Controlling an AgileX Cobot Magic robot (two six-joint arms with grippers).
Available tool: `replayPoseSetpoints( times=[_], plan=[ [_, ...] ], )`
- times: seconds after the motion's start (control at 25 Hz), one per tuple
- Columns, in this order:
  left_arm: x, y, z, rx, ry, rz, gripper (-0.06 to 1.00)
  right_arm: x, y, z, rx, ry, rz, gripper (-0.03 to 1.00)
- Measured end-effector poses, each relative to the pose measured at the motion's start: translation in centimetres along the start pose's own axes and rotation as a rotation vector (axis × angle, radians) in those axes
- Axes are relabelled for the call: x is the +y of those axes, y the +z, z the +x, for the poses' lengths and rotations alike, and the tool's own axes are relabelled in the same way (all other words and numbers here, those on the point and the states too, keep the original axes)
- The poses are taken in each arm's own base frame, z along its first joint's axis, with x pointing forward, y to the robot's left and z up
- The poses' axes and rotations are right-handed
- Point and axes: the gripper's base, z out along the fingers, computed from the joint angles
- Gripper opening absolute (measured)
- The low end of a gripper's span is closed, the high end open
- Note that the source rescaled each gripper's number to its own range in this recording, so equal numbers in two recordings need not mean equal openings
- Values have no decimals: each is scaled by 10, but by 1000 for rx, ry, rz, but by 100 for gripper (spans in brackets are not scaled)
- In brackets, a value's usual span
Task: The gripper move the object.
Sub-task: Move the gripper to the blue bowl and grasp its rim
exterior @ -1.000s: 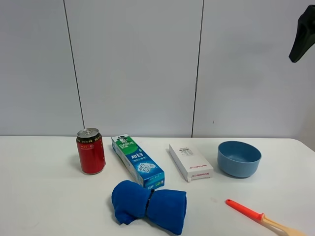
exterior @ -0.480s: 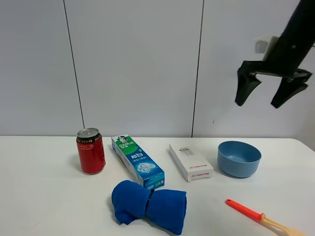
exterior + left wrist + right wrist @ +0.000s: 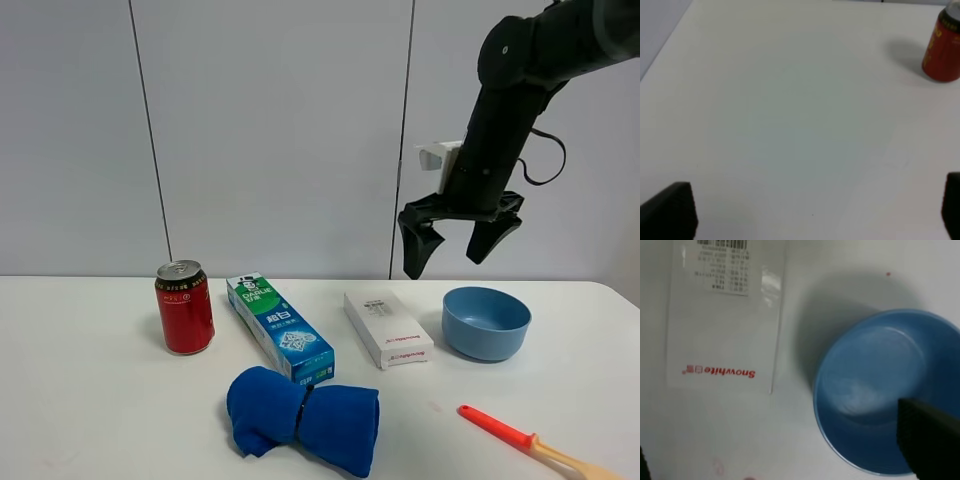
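The light-blue bowl (image 3: 486,322) stands upright and empty on the white table at the right. My right gripper (image 3: 452,248) hangs in the air above the bowl's left side and the white box, open and empty, its two dark fingers spread, a small white box on its wrist. In the right wrist view the bowl (image 3: 875,390) lies below, with one fingertip (image 3: 930,440) over its rim; the gripper (image 3: 790,452) is well above it. My left gripper (image 3: 812,202) is open and empty over bare table; it does not show in the exterior view.
Left of the bowl lie a white Snowwhite box (image 3: 388,328), a green toothpaste box (image 3: 280,328) and a red can (image 3: 184,307). A dark blue rolled cloth (image 3: 303,408) lies in front. A red-handled brush (image 3: 510,432) lies at the front right.
My right arm has swung down and to the left from the upper right corner, and its open gripper now hangs just above the bowl and white box. Nothing on the table moved.
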Motion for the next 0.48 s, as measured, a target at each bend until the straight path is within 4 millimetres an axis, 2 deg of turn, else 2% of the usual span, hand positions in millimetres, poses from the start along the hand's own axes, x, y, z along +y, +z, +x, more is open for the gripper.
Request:
replayPoseSetpoints(
  times=[0.48],
  plan=[
    [0, 0, 0, 0, 0, 0, 100, -8, 27, 6, 101, 3, 59, 98]
  ],
)
